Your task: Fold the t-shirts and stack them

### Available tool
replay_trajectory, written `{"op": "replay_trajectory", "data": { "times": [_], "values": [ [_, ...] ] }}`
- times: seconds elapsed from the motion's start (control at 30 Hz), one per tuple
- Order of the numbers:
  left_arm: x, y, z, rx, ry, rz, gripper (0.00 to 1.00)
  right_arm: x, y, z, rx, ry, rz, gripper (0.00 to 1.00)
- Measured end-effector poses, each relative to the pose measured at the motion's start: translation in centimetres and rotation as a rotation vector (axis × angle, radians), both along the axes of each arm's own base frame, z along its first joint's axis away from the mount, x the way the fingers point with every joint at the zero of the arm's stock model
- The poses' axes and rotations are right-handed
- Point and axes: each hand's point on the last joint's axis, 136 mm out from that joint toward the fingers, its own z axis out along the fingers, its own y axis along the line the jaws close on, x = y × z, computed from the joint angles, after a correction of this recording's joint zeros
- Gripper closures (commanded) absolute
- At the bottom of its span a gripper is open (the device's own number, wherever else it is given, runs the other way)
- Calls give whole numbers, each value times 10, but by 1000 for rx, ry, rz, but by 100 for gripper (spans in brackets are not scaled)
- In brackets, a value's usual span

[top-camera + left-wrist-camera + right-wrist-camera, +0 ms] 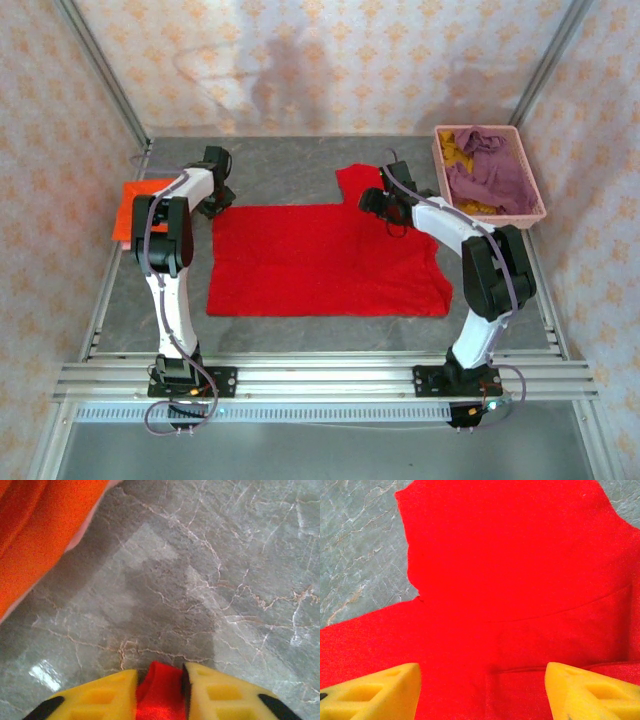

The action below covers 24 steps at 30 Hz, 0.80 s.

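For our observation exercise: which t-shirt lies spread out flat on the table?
The red t-shirt, laid open between the arms. The orange t-shirt sits folded at left; the purple t-shirt and yellow t-shirt lie crumpled in the pink basket.

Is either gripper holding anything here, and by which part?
The left gripper pinches the red t-shirt at its far left corner. The right gripper hangs open above it, holding nothing.

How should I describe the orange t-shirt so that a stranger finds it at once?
Look at the grey marbled table and go to its far left side, beside the left arm. The orange t-shirt lies there as a small flat rectangle. Unlike it, the red t-shirt is spread wide in the middle, and the other shirts lie crumpled in the pink basket.
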Motion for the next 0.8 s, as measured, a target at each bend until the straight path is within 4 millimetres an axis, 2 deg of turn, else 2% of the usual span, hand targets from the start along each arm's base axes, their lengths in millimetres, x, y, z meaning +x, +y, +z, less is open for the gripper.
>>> {"op": "replay_trajectory", "data": {
  "times": [0.23,0.37,0.63,0.8],
  "values": [
    [1,1,0,-6,-6,9,100,0,0,0,3,1,-3,33],
    [1,1,1,-11,-8,8,100,3,1,3,4,-5,-2,33],
    [2,-1,0,-24,-8,7,100,42,13,24,-11,-76,23,33],
    [1,-2,1,-32,-17,11,100,77,13,28,-21,-108,18,33]
  ]
}}
